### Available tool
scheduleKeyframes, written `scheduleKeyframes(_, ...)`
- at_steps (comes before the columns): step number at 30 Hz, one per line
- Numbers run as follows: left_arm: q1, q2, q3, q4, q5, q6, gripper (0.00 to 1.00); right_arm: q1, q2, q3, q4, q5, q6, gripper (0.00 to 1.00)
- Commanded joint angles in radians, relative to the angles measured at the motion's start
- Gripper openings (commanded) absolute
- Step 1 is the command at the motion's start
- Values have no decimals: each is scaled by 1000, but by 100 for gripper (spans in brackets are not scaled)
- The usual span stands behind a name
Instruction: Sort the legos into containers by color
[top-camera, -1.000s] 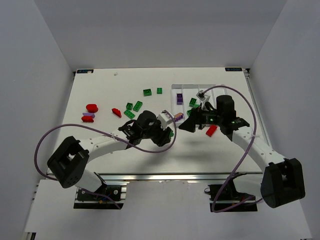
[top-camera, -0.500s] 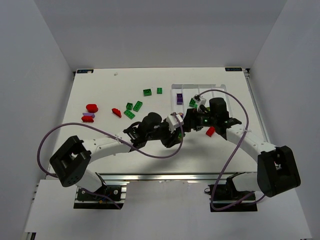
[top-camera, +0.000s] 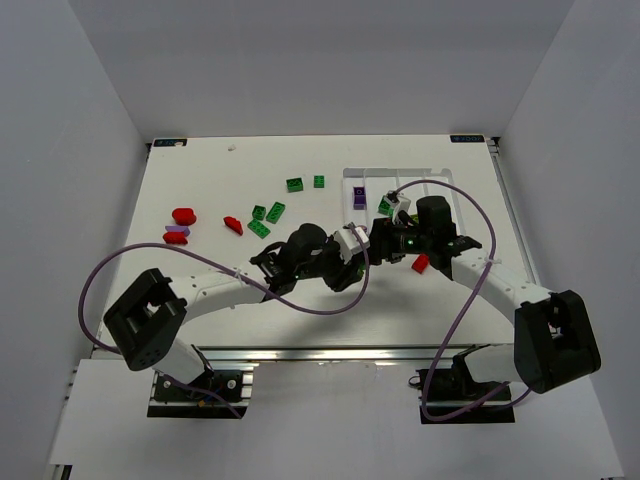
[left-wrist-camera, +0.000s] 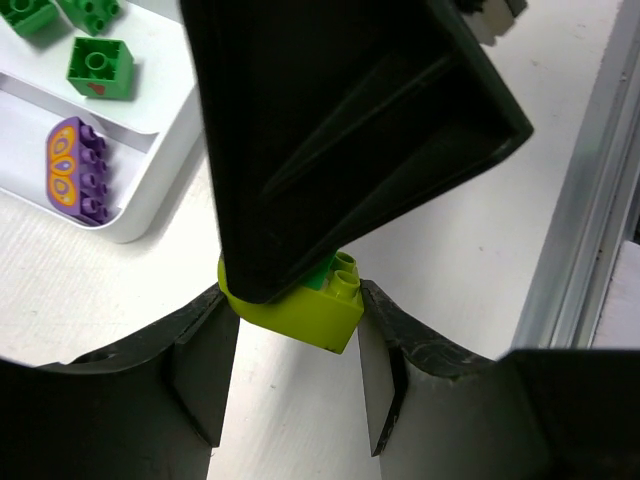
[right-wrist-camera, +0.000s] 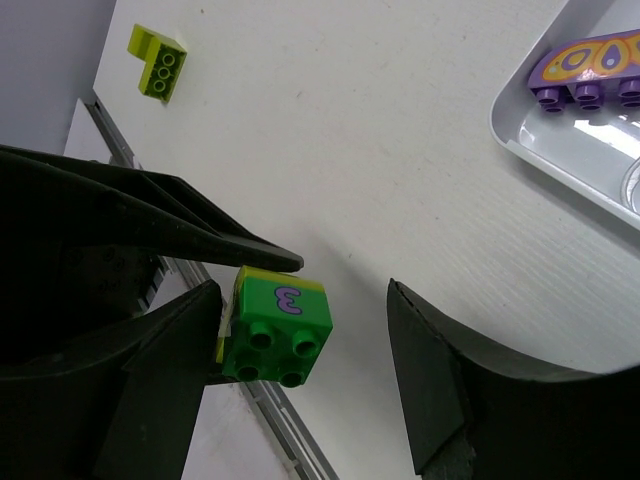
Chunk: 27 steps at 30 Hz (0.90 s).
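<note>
I see left gripper (left-wrist-camera: 290, 352) clamped on lime/green brick stack (left-wrist-camera: 300, 305) | right gripper (right-wrist-camera: 305, 335) agape, on the stack's right | stack off-centre against one finger, other well clear

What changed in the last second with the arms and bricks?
The left gripper, holding a yellow-green brick topped by a green brick, moved right toward the tray; the right gripper barely moved sideways, its open fingers now either side of the green brick. The loose bricks stayed put.
</note>
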Motion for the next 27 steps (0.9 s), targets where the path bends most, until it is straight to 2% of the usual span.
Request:
scheduleKeyframes(1,-3,-8,45,7,-33,24,40,5,-23,8,12,-8,-12,72)
scheduleKeyframes(12,-2,-1,48,-8,-80,33,40,5,-38,10,15,-16,-31,54)
scheduleKeyframes(17,0,-2,39,-14,-94,44,40,2,-49,8,19,-19,-43,34)
scheduleKeyframes(20,6,-4,36,-17,-105,45,39,-4,-51,8,19,-25,-46,26)
scheduleKeyframes(27,24,-13,30,-34,-116,50,38,-12,-63,10,16,-26,-52,24)
